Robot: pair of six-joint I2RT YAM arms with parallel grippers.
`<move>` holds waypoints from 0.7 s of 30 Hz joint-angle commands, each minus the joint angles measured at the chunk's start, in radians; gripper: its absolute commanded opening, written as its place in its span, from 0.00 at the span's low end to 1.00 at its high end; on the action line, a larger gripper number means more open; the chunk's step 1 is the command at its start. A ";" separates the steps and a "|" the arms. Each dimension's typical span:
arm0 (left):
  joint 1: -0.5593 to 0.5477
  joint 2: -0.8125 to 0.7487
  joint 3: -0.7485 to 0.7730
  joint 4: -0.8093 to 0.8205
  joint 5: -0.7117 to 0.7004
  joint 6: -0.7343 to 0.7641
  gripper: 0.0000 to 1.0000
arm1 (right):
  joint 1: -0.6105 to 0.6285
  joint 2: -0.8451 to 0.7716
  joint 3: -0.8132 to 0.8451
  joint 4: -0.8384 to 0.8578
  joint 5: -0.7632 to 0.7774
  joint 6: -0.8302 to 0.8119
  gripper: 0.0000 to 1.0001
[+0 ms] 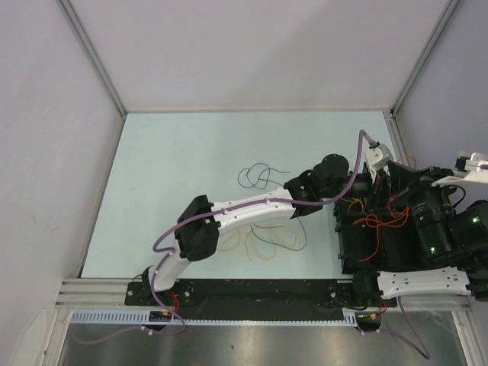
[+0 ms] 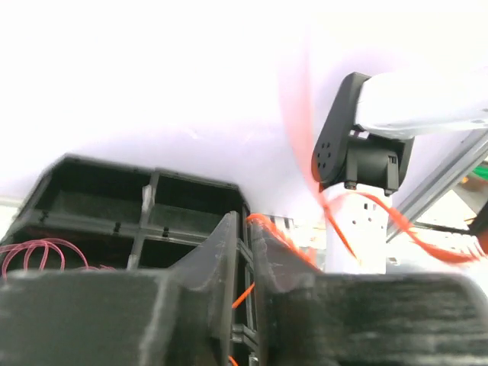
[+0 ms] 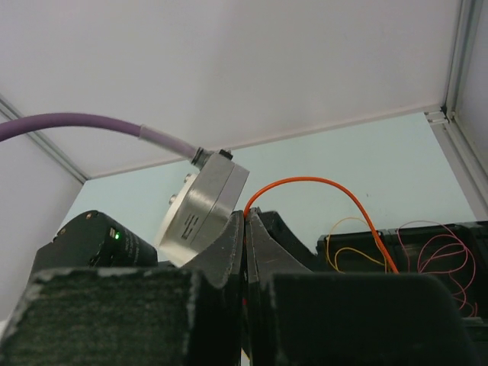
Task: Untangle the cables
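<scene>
1. The right gripper [image 3: 245,219] is fully closed. Its fingertips pinch an orange cable [image 3: 320,181] right at their ends.
2. From that pinch the orange cable arcs up and away from the right gripper. It then drops into the black compartment tray [image 3: 404,226], ahead of the gripper and to its right.
3. Inside the tray, beyond the right gripper, a yellow cable [image 3: 347,253] lies just left of where the orange one comes down. Pink-red loops [image 3: 442,255] lie farther right.
4. The left gripper [image 2: 244,225] has its jaws a narrow slit apart. An orange strand [image 2: 242,295] shows inside the slit, and a blurred orange stretch runs off from the tip to the right.
5. I cannot tell whether the strand is actually pinched, or whether it is the same cable the right gripper holds.
6. The two grippers sit close together over the tray. The silver camera housing [image 3: 202,206] on the left wrist, with its purple hose [image 3: 76,122], sits just beyond the right gripper's tips and to their left.
7. A dark blue cable [image 1: 258,177] lies looped on the desk [image 1: 175,168]. It is well behind the left gripper, past its wrist, and apart from both grippers.
8. Orange-yellow loops [image 1: 252,245] and a dark cable [image 1: 296,235] lie on the desk under the left forearm, farther back from the left gripper. They appear to overlap.
</scene>
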 commanded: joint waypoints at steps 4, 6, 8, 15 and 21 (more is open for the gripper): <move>0.009 0.045 -0.026 -0.009 0.020 -0.040 0.59 | 0.004 -0.051 -0.063 -0.166 0.044 0.277 0.00; 0.009 0.030 -0.052 -0.032 0.001 -0.040 0.70 | 0.008 -0.056 -0.063 -0.275 0.052 0.404 0.00; 0.010 0.004 -0.112 -0.037 -0.023 -0.037 0.79 | 0.014 -0.056 -0.063 -0.426 0.056 0.560 0.00; 0.018 -0.097 -0.285 -0.101 -0.154 -0.037 0.92 | 0.002 -0.012 -0.064 -0.652 0.032 0.804 0.00; 0.047 -0.183 -0.413 -0.153 -0.258 -0.045 1.00 | -0.116 0.063 -0.063 -0.793 -0.063 0.920 0.00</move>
